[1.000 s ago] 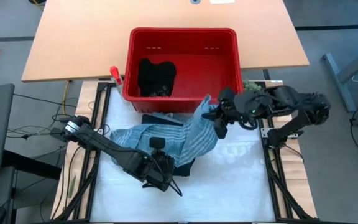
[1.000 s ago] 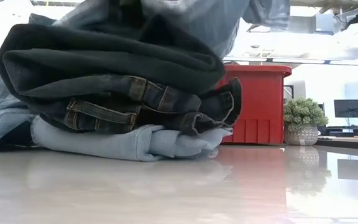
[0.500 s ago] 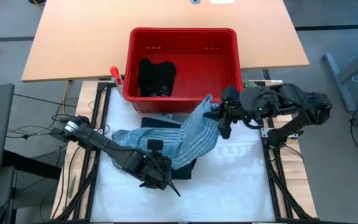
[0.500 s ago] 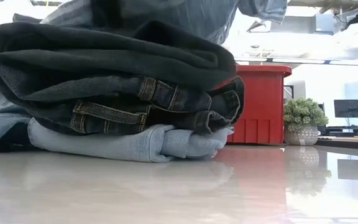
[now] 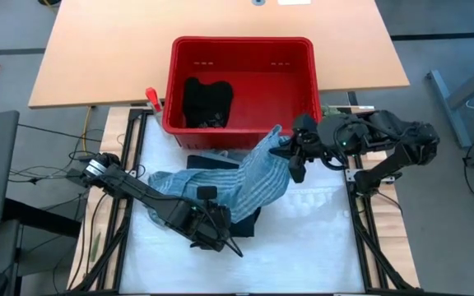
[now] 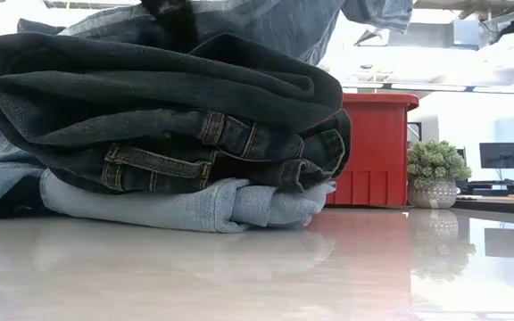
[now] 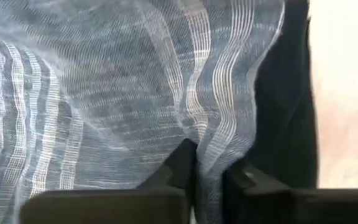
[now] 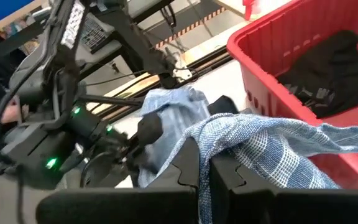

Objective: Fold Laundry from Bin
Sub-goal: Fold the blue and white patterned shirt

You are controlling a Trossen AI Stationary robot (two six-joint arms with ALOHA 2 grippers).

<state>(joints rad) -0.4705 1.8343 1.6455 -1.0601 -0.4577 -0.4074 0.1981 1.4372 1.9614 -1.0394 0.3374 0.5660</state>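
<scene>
A garment (image 5: 206, 100) lies in the bin (image 5: 241, 48), behind the folded stack (image 6: 177, 143).

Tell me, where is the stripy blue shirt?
In the high view the striped shirt lies mid-table over the folded stack, just in front of the red bin, stretched between both end effectors.

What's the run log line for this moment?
left gripper: shut on striped shirt | right gripper: shut on striped shirt | bin: black garment inside

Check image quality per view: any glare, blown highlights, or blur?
Low view: room behind is blown out white, tabletop mirrors the bin and plant. Left wrist view: striped cloth fills the frame, close and soft. High view: evenly lit, no glare. Right wrist view: background slightly soft.
</scene>
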